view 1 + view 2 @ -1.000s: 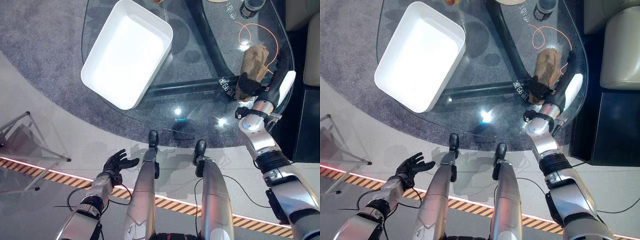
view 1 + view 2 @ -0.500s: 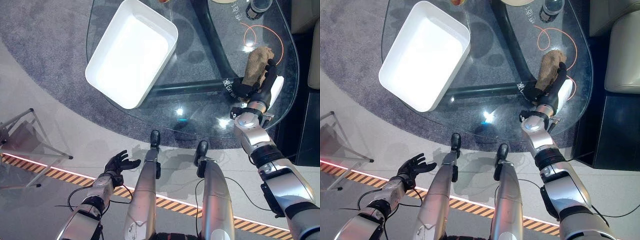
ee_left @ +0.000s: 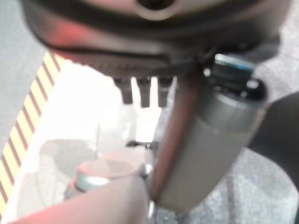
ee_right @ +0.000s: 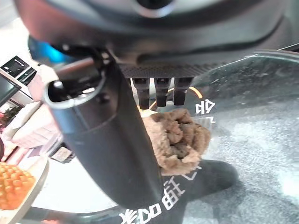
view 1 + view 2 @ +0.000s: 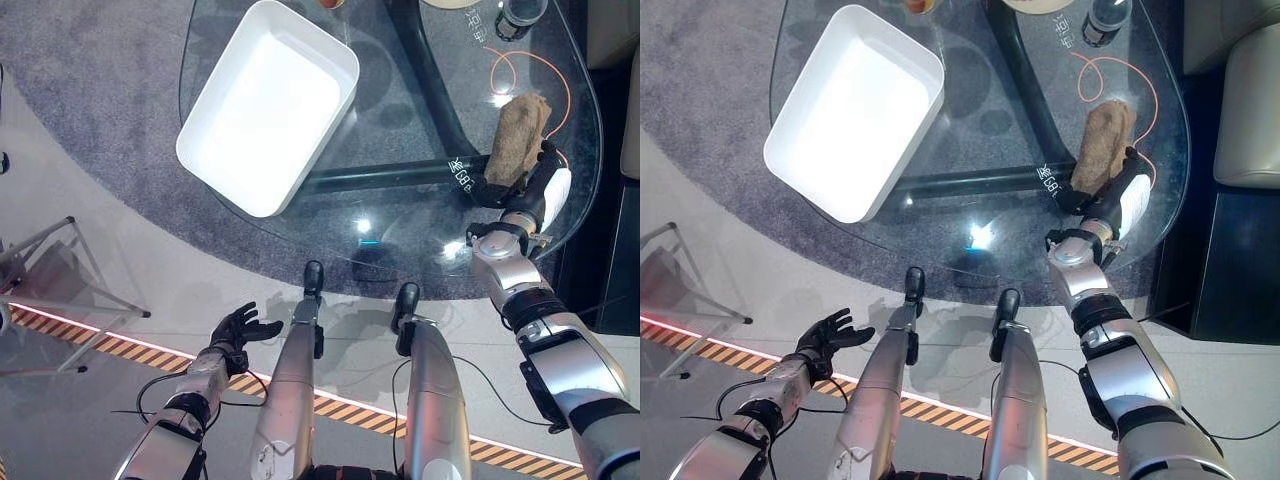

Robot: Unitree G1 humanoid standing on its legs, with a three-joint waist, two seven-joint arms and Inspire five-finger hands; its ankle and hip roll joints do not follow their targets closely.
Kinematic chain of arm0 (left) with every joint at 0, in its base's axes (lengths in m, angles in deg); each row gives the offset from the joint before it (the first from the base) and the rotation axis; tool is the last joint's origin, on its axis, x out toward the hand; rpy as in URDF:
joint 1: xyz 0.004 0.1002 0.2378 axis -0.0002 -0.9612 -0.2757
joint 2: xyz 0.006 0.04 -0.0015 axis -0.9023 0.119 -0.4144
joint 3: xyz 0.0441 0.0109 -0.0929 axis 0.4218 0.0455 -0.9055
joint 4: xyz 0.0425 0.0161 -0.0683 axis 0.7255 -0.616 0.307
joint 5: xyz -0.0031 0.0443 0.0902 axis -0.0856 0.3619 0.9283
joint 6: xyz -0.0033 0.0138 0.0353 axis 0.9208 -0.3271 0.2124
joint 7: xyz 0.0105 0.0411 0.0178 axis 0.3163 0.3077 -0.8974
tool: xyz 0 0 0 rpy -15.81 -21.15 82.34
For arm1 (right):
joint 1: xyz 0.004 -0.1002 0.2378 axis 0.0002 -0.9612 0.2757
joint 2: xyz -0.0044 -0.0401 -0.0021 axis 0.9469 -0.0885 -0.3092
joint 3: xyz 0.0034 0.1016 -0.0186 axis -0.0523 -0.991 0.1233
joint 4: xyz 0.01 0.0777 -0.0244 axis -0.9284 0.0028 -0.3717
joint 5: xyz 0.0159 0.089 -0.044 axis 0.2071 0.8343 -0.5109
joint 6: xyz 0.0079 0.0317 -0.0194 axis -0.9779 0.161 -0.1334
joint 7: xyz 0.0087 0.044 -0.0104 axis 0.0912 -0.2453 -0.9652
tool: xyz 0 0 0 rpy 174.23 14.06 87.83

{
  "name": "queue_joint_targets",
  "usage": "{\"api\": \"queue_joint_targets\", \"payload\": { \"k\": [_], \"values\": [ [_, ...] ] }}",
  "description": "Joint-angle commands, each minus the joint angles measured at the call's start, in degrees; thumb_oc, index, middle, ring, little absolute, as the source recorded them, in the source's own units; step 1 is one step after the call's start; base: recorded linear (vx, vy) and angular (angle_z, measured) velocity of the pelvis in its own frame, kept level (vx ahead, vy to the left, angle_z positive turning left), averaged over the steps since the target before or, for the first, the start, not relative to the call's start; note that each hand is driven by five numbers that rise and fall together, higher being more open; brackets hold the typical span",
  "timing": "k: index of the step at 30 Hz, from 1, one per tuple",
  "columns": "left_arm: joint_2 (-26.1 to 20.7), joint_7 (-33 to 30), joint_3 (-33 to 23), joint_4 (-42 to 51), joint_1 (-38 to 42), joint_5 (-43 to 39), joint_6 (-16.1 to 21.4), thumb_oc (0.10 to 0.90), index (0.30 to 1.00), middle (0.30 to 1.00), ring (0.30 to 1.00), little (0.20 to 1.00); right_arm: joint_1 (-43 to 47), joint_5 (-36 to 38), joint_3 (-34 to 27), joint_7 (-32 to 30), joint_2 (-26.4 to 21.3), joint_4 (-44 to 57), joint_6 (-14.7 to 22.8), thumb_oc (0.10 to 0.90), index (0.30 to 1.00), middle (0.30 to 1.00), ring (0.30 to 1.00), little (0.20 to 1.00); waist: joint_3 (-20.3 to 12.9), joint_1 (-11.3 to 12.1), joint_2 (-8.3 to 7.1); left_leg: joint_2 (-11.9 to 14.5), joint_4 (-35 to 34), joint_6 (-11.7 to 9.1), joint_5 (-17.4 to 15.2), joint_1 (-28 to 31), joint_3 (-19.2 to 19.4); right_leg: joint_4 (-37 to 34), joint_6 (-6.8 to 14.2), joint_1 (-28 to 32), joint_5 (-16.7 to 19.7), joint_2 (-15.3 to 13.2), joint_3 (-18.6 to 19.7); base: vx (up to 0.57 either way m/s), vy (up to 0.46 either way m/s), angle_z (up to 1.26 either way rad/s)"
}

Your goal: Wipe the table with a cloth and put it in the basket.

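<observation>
Right now your cloth point(image 5: 519, 138) lies as a long crumpled roll on the glass table point(image 5: 420, 215), close to its right edge, its long axis running from the near end by the right hand point(image 5: 522, 189) away toward the far edge. It is brown, nubbly and soft-looking, bunched into folds. The right hand rests at the cloth's near end; its fingers point(image 4: 159, 90) reach over the bunched fabric, but they are open and do not grip it. The basket point(image 5: 268, 105), a white smooth rectangular tub with rounded corners, sits near the table's left edge. Your left hand point(image 5: 237, 327) hangs low over the floor, fingers spread, holding nothing.
</observation>
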Motion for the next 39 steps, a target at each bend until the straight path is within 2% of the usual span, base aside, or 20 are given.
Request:
{"api": "queue_joint_targets", "payload": {
  "k": [1, 2, 28, 35, 36, 38, 39],
  "values": [
    [1.1, -1.2, 1.3, -1.8, -2.1, 0.8, 0.5, 0.8, 0.9, 0.9, 0.9, 0.9, 4.8, -0.5, 0.2, -1.4, -3.6, -0.3, 1.4, 0.385, 0.545, 0.545, 0.545, 0.485, -1.3, 0.0, 1.41, -4.2, 9.2, 3.8, -6.5, -0.5, 2.0, -7.5, 0.7, 1.9, 6.7, 2.2, -1.5, 0.0, 0.0, 0.0],
    [1.1, -1.1, 1.2, -1.9, -2.0, 1.0, 0.3, 0.8, 0.9, 0.9, 0.9, 0.9, 4.9, -0.3, 0.1, -0.5, -3.4, -1.6, 1.1, 0.1, 0.3, 0.3, 0.3, 0.2, -1.3, 0.1, 1.43, -4.2, 9.2, 3.8, -6.4, -0.5, 2.0, -7.4, 0.7, 1.9, 6.7, 2.2, -1.6, 0.0, 0.0, 0.0],
    [0.8, -1.0, 1.8, -1.4, -1.1, 1.0, -1.0, 0.8, 0.9, 0.9, 0.9, 0.9, 6.6, 2.1, 1.3, 4.1, -3.5, -5.6, -2.0, 0.1, 0.3, 0.3, 0.3, 0.2, -1.3, 0.5, 1.52, -4.3, 8.7, 4.1, -6.1, -0.4, 1.9, -7.1, 0.8, 1.6, 6.9, 2.4, -1.9, 0.0, -0.001, 0.0],
    [0.6, -0.9, 1.6, -0.9, -1.2, 1.6, -1.0, 0.8, 0.9, 0.9, 0.9, 0.9, 6.8, -4.6, 3.9, 9.7, -3.7, -3.5, -1.1, 0.1, 0.3, 0.3, 0.3, 0.2, -1.3, 0.6, 1.37, -4.3, 8.9, 4.0, -6.1, -0.7, 1.7, -7.1, 0.9, 1.3, 7.1, 2.2, -2.1, 0.0, 0.0, 0.0],
    [0.4, -1.0, 1.5, -0.4, -1.2, 1.7, -1.3, 0.8, 0.9, 0.9, 0.9, 0.9, 7.3, -7.7, 5.7, 11.8, -3.7, -1.4, -2.1, 0.1, 0.3, 0.3, 0.3, 0.2, -1.3, 0.6, 1.27, -4.4, 8.7, 3.9, -5.9, -0.7, 1.7, -7.3, 1.0, 1.4, 7.3, 2.2, -2.2, 0.0, 0.0, 0.0],
    [0.5, -1.1, 1.7, 0.0, -1.2, 1.7, -1.4, 0.8, 0.9, 0.9, 0.9, 0.9, 8.0, -9.2, 8.6, 13.0, -3.5, 1.7, -4.4, 0.1, 0.3, 0.3, 0.3, 0.2, -1.3, 0.7, 1.19, -4.4, 8.5, 3.8, -5.7, -0.6, 1.8, -7.6, 1.0, 1.5, 7.4, 2.2, -2.2, 0.0, 0.0, 0.0],
    [0.5, -1.2, 1.5, 0.1, -1.3, 1.8, -1.4, 0.8, 0.9, 0.9, 0.9, 0.9, 8.0, -9.5, 9.5, 14.1, -3.3, 2.8, -4.4, 0.1, 0.3, 0.3, 0.3, 0.2, -1.3, 0.7, 1.15, -4.5, 8.4, 3.8, -5.7, -0.5, 1.8, -7.6, 0.9, 1.6, 7.4, 2.2, -2.3, 0.0, 0.0, 0.0]
  ]
}}
